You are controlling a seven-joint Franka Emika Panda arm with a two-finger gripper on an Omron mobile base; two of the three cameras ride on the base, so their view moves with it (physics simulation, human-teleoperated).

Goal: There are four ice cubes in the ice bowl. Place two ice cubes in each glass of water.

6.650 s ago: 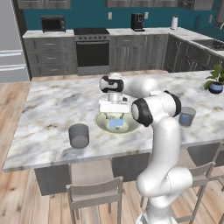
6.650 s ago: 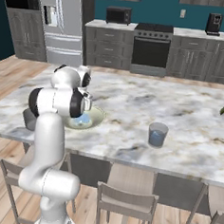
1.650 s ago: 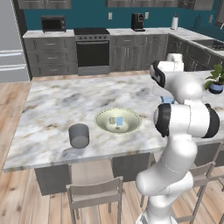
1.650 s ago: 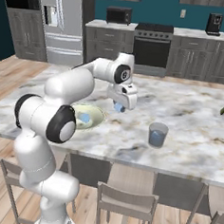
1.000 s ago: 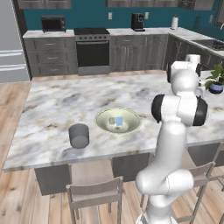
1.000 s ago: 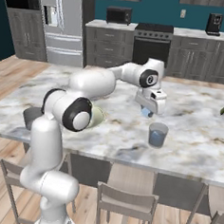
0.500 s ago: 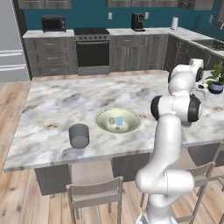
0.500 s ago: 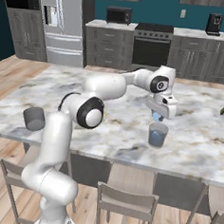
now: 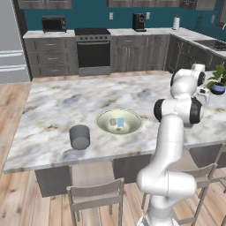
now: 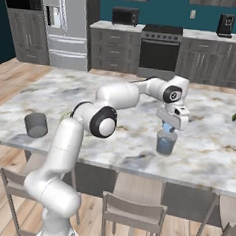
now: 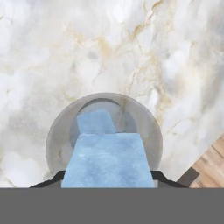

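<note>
While the end effector (image 10: pixel 168 127) grips an ice cube (image 11: pixel 107 161) above the glass rim (image 11: pixel 103 97), another cube (image 11: pixel 95 121) apparently lies inside.

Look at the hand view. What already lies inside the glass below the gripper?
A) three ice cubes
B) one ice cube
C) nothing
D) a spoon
B: in the hand view one ice cube lies inside the glass, while the gripper holds another ice cube above it.

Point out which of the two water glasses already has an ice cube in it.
The glass directly under the gripper, on the counter's right side, has one cube inside; a second is held above it. The other glass, left of the ice bowl, looks empty.
</note>
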